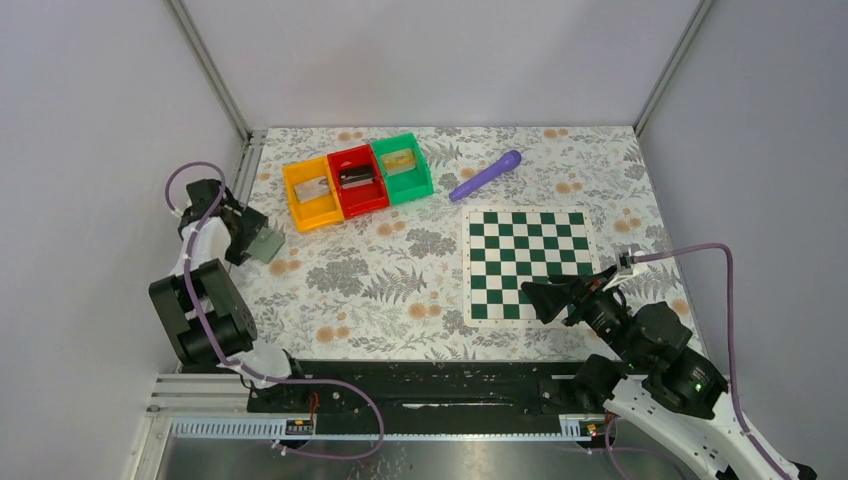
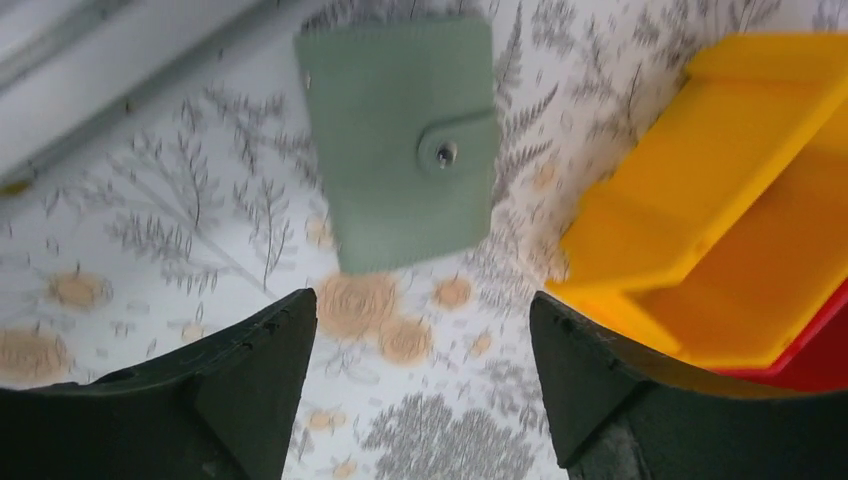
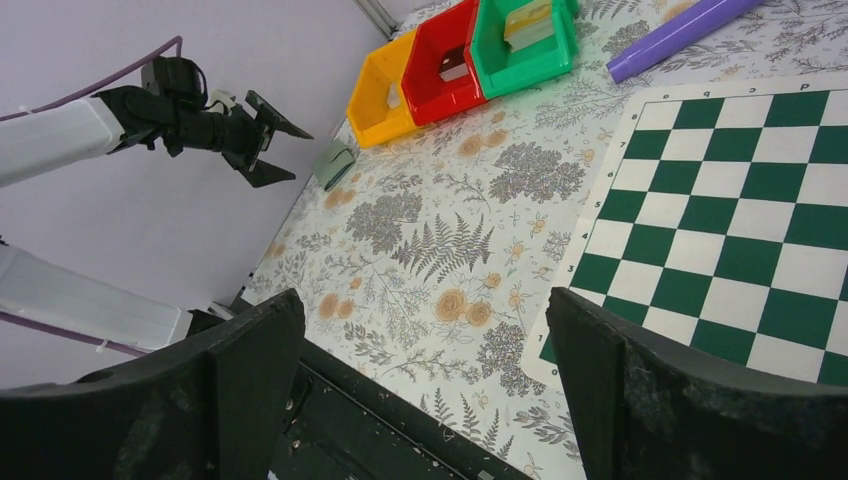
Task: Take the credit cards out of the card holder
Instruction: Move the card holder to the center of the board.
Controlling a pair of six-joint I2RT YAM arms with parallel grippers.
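Note:
The card holder lies shut on the floral tablecloth at the far left. In the left wrist view it is a grey-green wallet closed by a tab with a metal snap. No credit cards show; the shut holder hides what is inside it. My left gripper is open and empty, just to the left of the holder and apart from it; its fingers frame bare cloth. My right gripper is open and empty at the chessboard's near edge, far from the holder. The holder also shows in the right wrist view.
A yellow bin, a red bin and a green bin stand in a row at the back, each with a small item inside. A purple cylinder lies right of them. The green-and-white chessboard lies at right.

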